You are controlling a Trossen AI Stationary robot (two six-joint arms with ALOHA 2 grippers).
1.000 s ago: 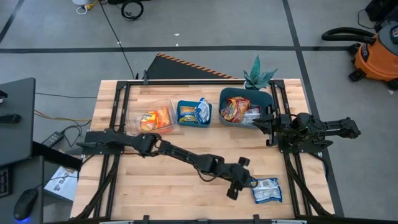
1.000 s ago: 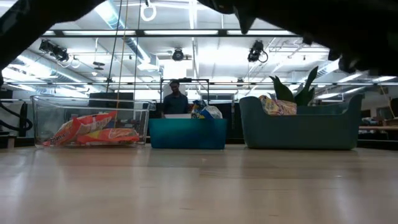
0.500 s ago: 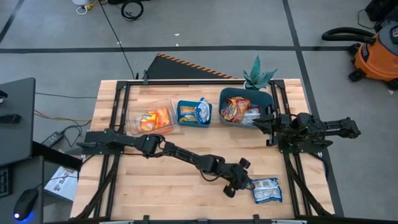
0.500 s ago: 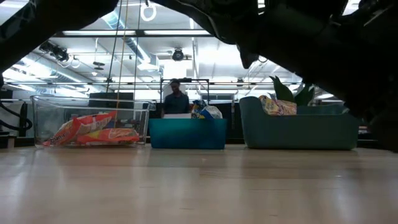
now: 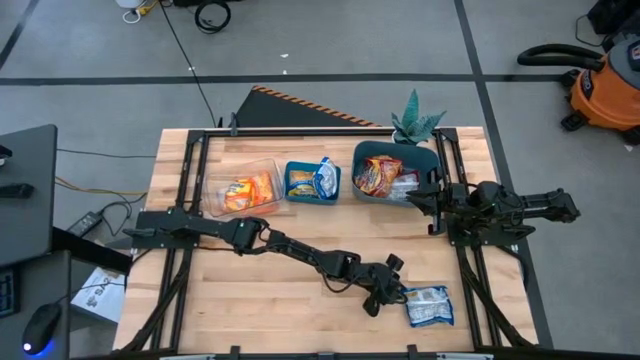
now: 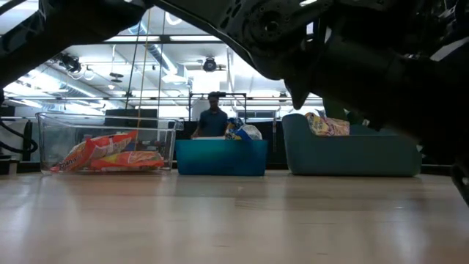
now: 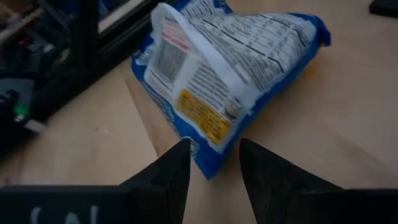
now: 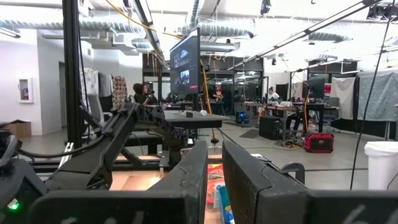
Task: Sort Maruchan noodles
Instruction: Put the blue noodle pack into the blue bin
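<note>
One blue-white noodle packet lies flat on the table near its near right corner, printed back up in the left wrist view. My left gripper reaches across the table to the packet's left side. It is open by a small gap, and the packet's nearest corner sits between the fingertips. My right gripper waits beside the teal bin, its fingers all but closed. Other packets lie sorted in three bins at the far side. My left gripper comes at the blue-white packet's corner low and nearly level, from the table's left. One finger stands on each side of that corner. I cannot tell whether they touch it. The packet lies flat on the table.
A clear bin holds orange packets, a blue bin holds blue-white ones and a teal bin holds red ones. A small plant stands behind the teal bin. Black frame rails run along the table's sides. A person stands beyond the table.
My left arm has come down lower over the table, and its gripper has edged toward the blue-white packet at the near right. The packet and my right arm have stayed where they were.
</note>
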